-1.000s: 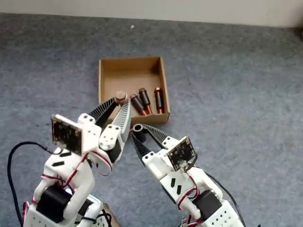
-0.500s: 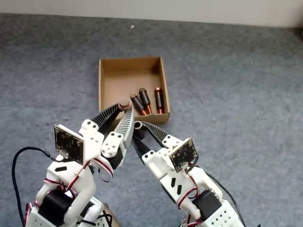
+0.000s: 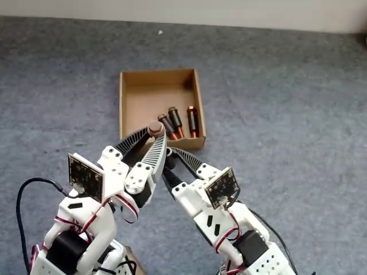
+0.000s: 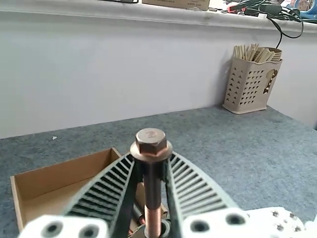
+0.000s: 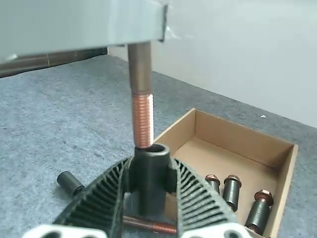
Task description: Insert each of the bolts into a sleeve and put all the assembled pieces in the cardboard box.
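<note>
In the high view the cardboard box (image 3: pixel 152 103) stands on the grey carpet (image 3: pixel 275 114) a little above and left of the centre of the frame. Three assembled pieces (image 3: pixel 175 119) lie side by side in its lower right corner, near the front wall.

Just below the box, the two grippers meet. The left gripper (image 3: pixel 153 133) comes up from the lower left of the frame. Its fingers (image 4: pixel 111 193) are clenched on the shank of a bolt (image 4: pixel 150 144), which stands upright with the hexagonal head on top, above the fingertips.

The right gripper (image 5: pixel 150 166) comes up from the lower right. Its fingers (image 5: pixel 195 198) grasp a dark sleeve (image 5: pixel 150 191), also upright, with the open end upward. The threaded tip of the bolt (image 5: pixel 142 114) stands right at the mouth of this sleeve. Whether the tip is already inside, I cannot tell.

The right wrist view shows one more loose sleeve (image 5: pixel 70 182) lying on the carpet near the right gripper, and a loose bolt (image 5: pixel 148 225) lying flat beneath its fingers.

In the left wrist view, a perforated basket (image 4: pixel 250 82) with sticks stands on the carpet by the wall, well apart from the box.
</note>
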`<state>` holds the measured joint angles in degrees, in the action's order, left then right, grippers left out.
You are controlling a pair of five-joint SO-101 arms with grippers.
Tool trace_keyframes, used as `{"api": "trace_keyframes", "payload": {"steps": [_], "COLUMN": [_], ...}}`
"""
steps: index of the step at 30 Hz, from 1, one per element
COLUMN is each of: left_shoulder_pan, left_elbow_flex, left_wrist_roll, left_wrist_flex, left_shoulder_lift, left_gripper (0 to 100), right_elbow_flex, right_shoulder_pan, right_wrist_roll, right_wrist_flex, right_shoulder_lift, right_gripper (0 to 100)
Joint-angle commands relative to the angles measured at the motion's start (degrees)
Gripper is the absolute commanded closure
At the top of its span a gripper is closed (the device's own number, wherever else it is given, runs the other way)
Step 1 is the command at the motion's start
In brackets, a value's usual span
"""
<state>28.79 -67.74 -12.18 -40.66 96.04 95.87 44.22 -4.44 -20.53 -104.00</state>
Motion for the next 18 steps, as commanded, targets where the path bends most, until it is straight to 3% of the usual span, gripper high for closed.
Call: {"api": "trace_keyframes", "payload": {"steps": [1, 6, 11, 18], "left_shoulder_pan": [1.4, 1.4, 1.4, 1.5], "left_elbow_flex": [0.1, -1.4, -5.2, -6.8], "left_wrist_roll": [-0.4, -0.4, -0.4, 3.5], "left_wrist_flex": [0.2, 0.3, 5.8, 7.1], "left_shoulder_lift": [0.1, -0.3, -0.3, 0.1], "left_gripper": [99, 99, 99, 99], "right_elbow_flex": [9.2, 9.2, 9.2, 9.2], "right_shoulder_pan": [0.7, 0.7, 0.7, 0.3], "right_wrist_roll": [-0.7, -0.8, -0.8, -0.8], "right_wrist_flex": [1.9, 2.0, 2.1, 2.3], "right_shoulder_lift": [-1.1, -1.1, -1.2, -1.2], "right_gripper": [99.3, 99.3, 99.3, 99.3]}}
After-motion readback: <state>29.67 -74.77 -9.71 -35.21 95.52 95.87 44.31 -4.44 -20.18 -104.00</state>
